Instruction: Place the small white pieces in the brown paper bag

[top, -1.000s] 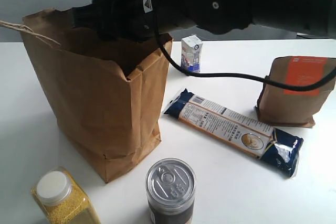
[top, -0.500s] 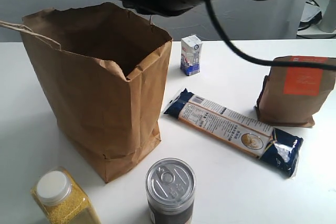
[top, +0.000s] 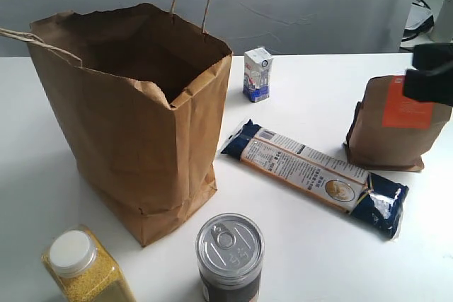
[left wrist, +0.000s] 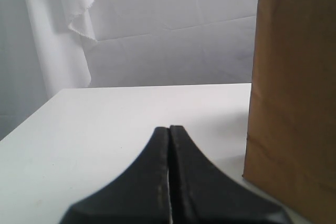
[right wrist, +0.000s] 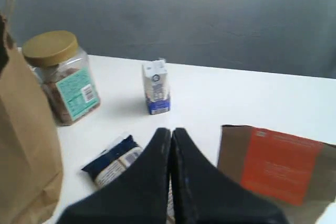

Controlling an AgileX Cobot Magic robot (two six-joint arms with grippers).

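Jar [right wrist: 62,77] only in right wrist view; left fingers [left wrist: 146,182] and right fingers [right wrist: 147,182] tight together.

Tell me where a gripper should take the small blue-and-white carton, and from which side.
Probably across its flat side walls at mid-height, coming down from above: the carton stands upright, touching nothing, with a narrow body and a flat top.

Exterior camera looks down; both wrist cameras sit low, sharing the brown paper bag [top: 141,132].

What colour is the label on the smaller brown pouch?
Orange. The label shows best in the right wrist view.
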